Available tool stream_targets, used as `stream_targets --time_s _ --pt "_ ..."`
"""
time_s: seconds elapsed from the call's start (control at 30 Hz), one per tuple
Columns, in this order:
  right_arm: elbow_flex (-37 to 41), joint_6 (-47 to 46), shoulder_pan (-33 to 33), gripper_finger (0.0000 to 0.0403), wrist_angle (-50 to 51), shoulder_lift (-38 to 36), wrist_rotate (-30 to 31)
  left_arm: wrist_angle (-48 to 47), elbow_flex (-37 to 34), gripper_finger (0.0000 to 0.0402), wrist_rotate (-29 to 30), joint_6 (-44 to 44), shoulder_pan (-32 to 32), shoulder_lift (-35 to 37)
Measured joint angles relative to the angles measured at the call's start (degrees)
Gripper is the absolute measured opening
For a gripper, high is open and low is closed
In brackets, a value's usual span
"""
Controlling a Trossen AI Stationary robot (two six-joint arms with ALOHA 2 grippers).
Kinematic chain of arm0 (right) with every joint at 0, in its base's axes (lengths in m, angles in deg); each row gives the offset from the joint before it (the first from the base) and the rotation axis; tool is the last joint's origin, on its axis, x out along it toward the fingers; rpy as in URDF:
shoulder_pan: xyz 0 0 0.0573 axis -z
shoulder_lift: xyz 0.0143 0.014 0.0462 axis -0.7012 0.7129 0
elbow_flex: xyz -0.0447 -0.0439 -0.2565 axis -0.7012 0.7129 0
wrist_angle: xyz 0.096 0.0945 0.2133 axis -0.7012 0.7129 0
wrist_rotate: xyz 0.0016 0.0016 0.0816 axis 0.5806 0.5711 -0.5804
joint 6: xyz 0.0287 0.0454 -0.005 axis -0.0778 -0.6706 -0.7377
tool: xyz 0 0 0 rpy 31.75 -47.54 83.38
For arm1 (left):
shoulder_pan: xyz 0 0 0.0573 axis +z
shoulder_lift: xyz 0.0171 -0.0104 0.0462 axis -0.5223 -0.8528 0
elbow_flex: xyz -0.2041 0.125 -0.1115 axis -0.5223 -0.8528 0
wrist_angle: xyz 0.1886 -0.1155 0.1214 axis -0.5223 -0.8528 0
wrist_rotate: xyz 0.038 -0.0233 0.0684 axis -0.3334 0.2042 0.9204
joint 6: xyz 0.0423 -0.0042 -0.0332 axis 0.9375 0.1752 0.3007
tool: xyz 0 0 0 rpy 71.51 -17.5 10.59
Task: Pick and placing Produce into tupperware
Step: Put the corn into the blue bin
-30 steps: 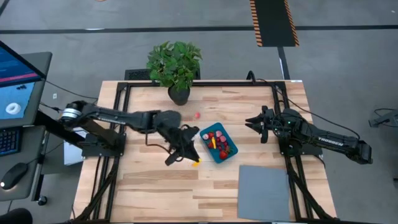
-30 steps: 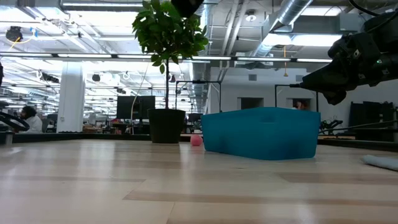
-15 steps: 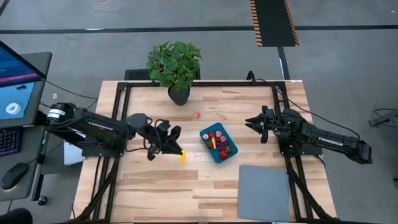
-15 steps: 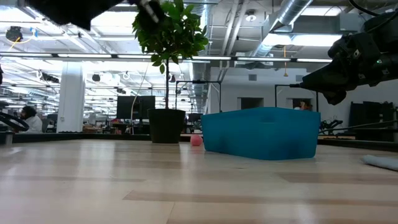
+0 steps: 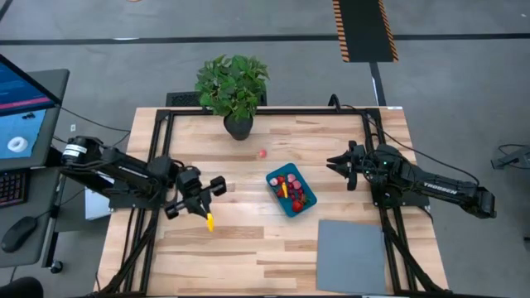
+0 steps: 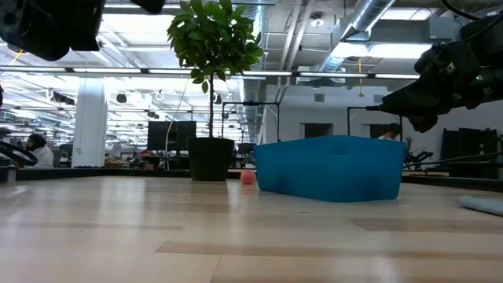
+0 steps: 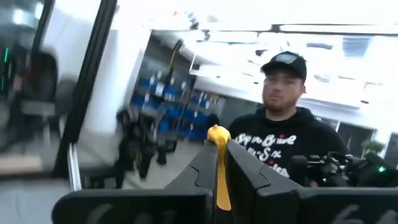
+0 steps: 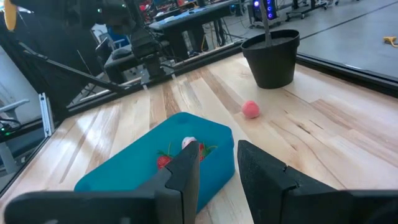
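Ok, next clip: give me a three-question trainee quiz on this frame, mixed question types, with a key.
1. True or false: the left claw is shut on a small yellow-orange produce piece.
2. Multiple choice: the small pink round produce piece lies on the wooden table
A. inside the tub
B. between the black pot of the leafy green potted plant and the shallow teal-blue rectangular plastic tub
C. on the flat grey rectangular mat
3. Short answer: which claw waits at the table's right side with its fingers apart and nothing between them?

Key: 1 true; 2 B; 3 the right claw.
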Motion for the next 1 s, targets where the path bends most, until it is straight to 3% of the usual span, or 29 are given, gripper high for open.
stream_targets --time_s 0.17,0.4,0.7,0.8,1.0 --pt "0.0 0.0 0.0 0.0131 0.0 0.0 0.0 2.8 -2.4 0.0004 0.8 5.1 0.2 0.0" --pt "0.0 0.0 0.0 0.0131 0.0 0.0 0.0 1.3 -2.8 0.0004 11.6 6.5 4.5 0.0" --pt "0.0 0.0 0.0 0.0131 0.0 0.0 0.0 -1.9 -2.7 0.0004 39.6 24.8 4.8 0.0" --pt "0.0 0.0 0.0 0.0131 0.0 0.0 0.0 -7.6 -1.3 0.0004 46.7 30.1 4.9 0.0" --pt "0.0 0.0 0.0 0.0131 0.0 0.0 0.0 -25.4 4.8 0.0004 50.3 46.7 2.9 0.0"
